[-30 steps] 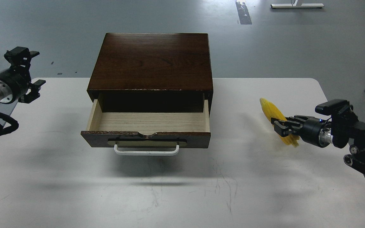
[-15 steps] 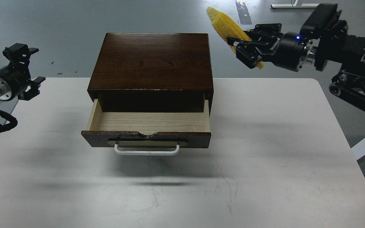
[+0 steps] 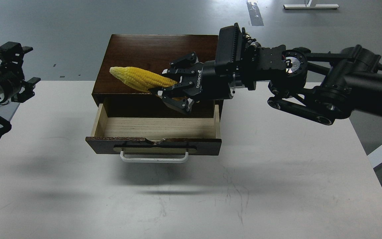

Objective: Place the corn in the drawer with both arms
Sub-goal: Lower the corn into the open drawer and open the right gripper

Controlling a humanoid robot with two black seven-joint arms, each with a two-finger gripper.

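Bright yellow corn (image 3: 138, 78) — dark brown drawer (image 3: 153, 145), pale inside.

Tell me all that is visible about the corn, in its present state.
The corn is a bright yellow cob with rows of kernels, tapered to a pale tip pointing left. It lies nearly level in the air, above the box front and the open drawer. The right gripper clamps its thick end; nothing else touches it.

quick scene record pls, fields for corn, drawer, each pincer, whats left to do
corn: held in the air above the box top and the drawer's back part, pointed end to the left
drawer: pulled open, nothing visible inside
right pincer: shut on the corn's thick end
left pincer: off the table's left edge, holding nothing, fingers apart
table: white, scuffed
left to do: lower corn into drawer, release
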